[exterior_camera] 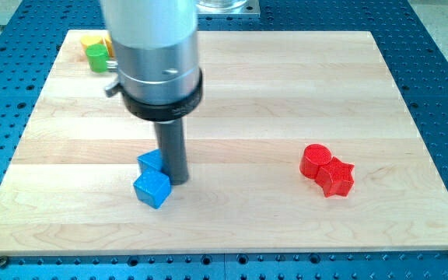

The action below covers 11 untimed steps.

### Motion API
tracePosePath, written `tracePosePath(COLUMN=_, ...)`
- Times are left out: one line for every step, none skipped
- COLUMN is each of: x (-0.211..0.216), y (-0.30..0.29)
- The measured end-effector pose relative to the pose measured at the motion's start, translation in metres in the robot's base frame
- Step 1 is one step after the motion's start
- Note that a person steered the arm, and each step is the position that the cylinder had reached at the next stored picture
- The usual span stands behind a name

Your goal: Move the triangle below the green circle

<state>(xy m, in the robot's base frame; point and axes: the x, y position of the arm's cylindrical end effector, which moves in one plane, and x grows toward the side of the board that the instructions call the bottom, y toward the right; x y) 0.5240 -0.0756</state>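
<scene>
Two blue blocks (152, 179) touching tip (179, 181); no jaws to open or close. Push triangle toward green circle (96, 56), steering gently, stopping just below.

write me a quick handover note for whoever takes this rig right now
My tip is down on the board, touching or nearly touching the right side of two blue blocks: one partly hidden behind the rod, which may be the triangle, and a blue cube in front of it.
The green block, taken as the green circle, sits at the view's top left corner beside a yellow block.
Two red blocks lie together at the view's right.
Done: nothing placed yet. Left: push the triangle up and left until it lies just below the green block.
</scene>
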Motion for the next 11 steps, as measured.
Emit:
tracePosePath(x=-0.016, y=-0.030)
tracePosePath(x=-0.026, y=-0.051)
tracePosePath(x=-0.005, y=-0.052)
tracePosePath(x=0.004, y=-0.058)
tracePosePath(x=-0.023, y=-0.083)
tracePosePath(x=-0.046, y=-0.096)
tracePosePath(x=-0.054, y=-0.097)
tracePosePath(x=-0.103, y=-0.109)
tracePosePath(x=-0.103, y=-0.109)
tracePosePath(x=-0.089, y=-0.110)
tracePosePath(x=-0.111, y=-0.111)
